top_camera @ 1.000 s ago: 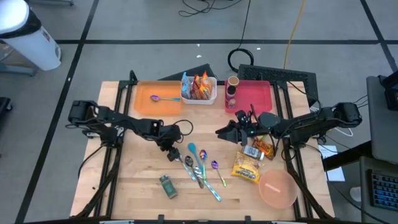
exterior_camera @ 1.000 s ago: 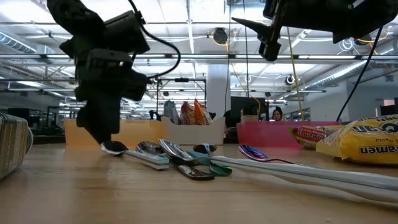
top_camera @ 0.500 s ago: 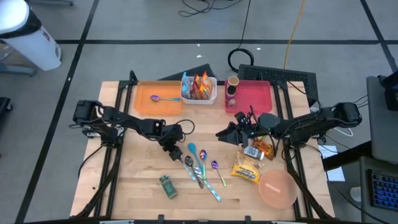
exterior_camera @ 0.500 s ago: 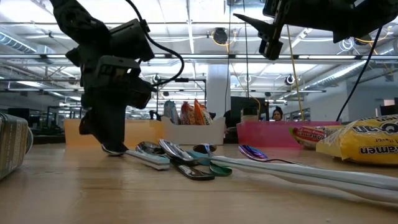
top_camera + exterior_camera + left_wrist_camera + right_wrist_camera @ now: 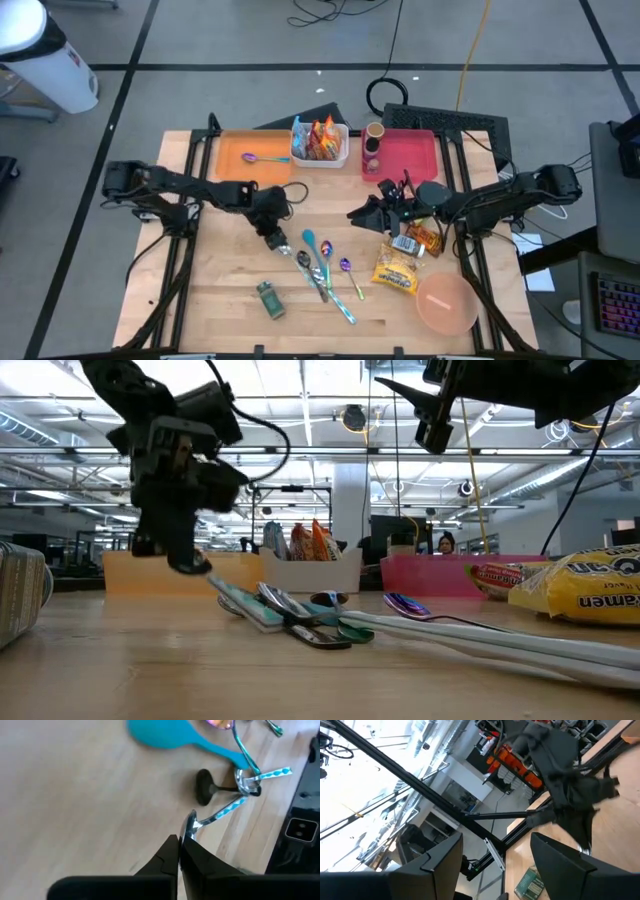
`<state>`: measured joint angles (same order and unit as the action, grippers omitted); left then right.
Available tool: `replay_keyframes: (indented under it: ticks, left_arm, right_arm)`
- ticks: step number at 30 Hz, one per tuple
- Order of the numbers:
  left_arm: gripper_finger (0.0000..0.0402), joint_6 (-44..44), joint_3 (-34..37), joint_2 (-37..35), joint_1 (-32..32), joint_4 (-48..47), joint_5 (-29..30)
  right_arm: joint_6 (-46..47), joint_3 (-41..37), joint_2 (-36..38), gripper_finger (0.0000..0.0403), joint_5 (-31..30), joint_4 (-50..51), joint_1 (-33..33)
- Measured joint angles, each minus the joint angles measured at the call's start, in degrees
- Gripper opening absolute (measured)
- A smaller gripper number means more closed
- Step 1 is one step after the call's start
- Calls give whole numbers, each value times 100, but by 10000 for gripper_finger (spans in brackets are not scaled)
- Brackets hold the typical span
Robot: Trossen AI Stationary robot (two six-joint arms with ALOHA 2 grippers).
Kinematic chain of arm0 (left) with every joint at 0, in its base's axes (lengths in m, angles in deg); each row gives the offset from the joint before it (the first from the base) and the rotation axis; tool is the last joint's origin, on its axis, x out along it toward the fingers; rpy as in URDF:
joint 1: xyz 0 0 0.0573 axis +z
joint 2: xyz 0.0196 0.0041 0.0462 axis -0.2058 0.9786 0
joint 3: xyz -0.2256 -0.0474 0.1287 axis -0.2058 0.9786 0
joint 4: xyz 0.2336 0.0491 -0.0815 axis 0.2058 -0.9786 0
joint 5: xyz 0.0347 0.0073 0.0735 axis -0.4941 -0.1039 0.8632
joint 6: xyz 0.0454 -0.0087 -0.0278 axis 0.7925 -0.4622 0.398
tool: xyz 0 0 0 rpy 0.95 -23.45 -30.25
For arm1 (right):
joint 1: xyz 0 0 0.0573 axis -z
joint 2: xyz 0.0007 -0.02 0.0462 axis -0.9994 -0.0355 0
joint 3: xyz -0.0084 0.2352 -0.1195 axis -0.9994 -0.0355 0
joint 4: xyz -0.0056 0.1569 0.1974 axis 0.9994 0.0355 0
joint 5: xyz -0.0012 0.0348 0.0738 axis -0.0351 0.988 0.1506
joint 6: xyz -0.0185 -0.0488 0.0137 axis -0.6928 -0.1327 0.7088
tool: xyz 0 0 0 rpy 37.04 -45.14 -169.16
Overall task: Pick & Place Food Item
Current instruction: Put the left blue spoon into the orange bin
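Light even and bright from overhead; ceiling strip lamps (image 5: 300, 400) show in the low view and glare white. Table (image 5: 220, 300) evenly lit, shadows soft and short under the arms. Low view: near tabletop blurred, noodle packet (image 5: 590, 595) soft at the edge. Left wrist view slightly smeared. Right wrist view blown out white at one side, frames tilted.

Orange tray (image 5: 232, 160) sits at eleven o'clock on the desk (image 5: 220, 300) with a purple spoon (image 5: 258, 158) in it, pink tray (image 5: 412, 152) at one o'clock. Teal spoon (image 5: 312, 240) lies near centre. Peach bowl (image 5: 446, 303) at five o'clock, green tin (image 5: 270, 298) at seven.
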<state>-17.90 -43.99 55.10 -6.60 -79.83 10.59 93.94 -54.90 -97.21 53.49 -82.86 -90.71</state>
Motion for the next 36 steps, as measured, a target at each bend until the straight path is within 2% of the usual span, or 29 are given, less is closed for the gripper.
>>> replay_keyframes:
  ticks: [7, 11, 15, 18, 21, 24, 27, 30, 33, 36]
  left_arm:
    - [4, 333, -279, -1615, 455, -1612, 704]
    - [5, 340, -564, -2395, 676, -1896, 1158]
    - [4, 212, -786, -2910, 774, -1943, 1717]
    - [4, 112, -936, -2990, 783, -1924, 1951]
    - [3, 81, -1022, -2989, 772, -1874, 2039]
    - [3, 103, -1043, -2849, 725, -1478, 2042]
    - [3, 180, -1041, -2652, 624, -959, 2034]
    - [3, 226, -1055, -2387, 514, -264, 2018]
    - [3, 307, -1074, -2073, 375, 305, 1953]
    - [3, 442, -1352, -1742, 269, 219, 1952]
  right_arm:
    - [-224, 0, 48, 225, -7, -263, 0]
    - [-522, 6, 53, 220, -102, -675, 0]
    - [-1132, 310, 53, 211, -348, -569, -33]
    - [-1806, 874, 53, 203, -342, 297, -47]
    - [-2497, 1601, 51, 197, -346, 1789, -44]
    - [-3056, 2330, -14, 193, -352, 3187, -37]
    - [-3249, 2811, -169, 191, -314, 4095, 20]
    - [-3235, 3063, -397, 191, -287, 4280, 121]
    - [-2947, 3079, -594, 191, -5, 4222, 284]
    - [-2551, 3077, -836, 190, 259, 4214, 427]
